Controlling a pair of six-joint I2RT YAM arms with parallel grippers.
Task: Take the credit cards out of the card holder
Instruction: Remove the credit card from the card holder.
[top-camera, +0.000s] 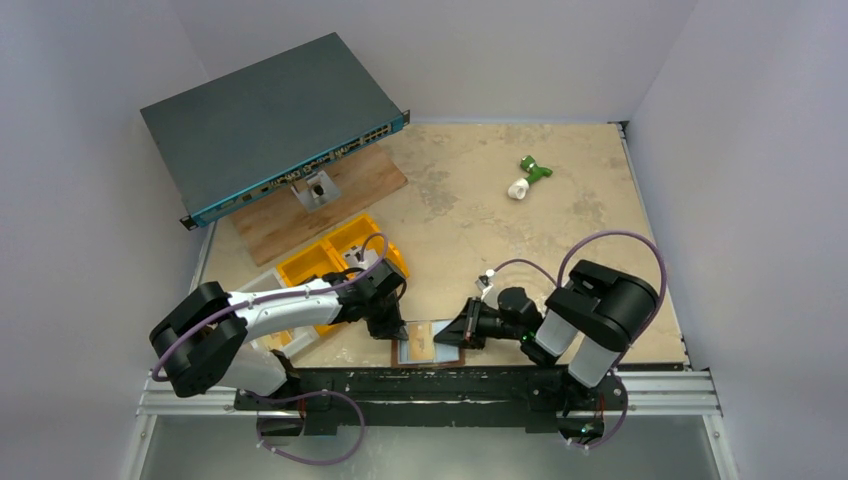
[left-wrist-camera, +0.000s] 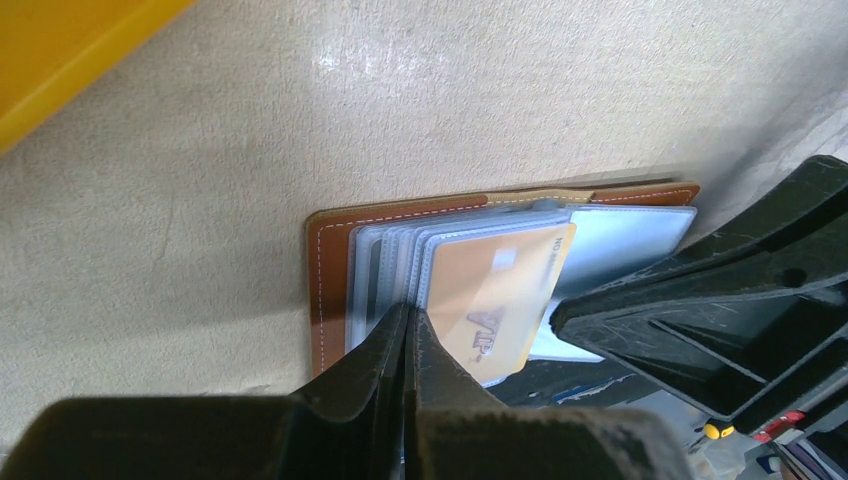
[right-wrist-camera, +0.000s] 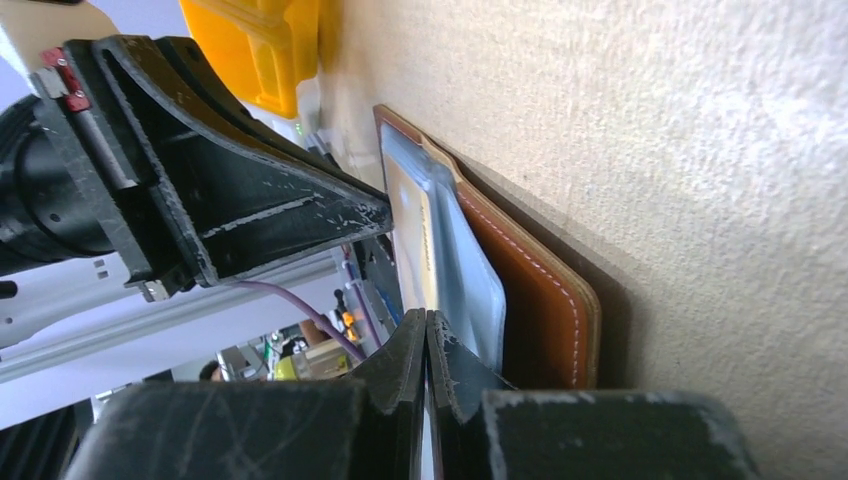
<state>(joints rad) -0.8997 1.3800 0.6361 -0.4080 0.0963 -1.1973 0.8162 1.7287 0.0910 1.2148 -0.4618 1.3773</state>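
The card holder, brown leather, lies open at the table's near edge with its clear sleeves fanned out. An orange-tan credit card sticks out of one sleeve at a slant. My left gripper is shut, its tips against the near edges of the sleeves. My right gripper is shut too, and a thin pale card edge runs in between its fingers, beside the holder's brown cover. In the top view the left gripper and right gripper are apart over the holder.
A yellow bin stands just behind my left arm. Further back a grey network switch rests on a wooden board. A green and white object lies at the far right. The table's metal front rail runs right below the holder.
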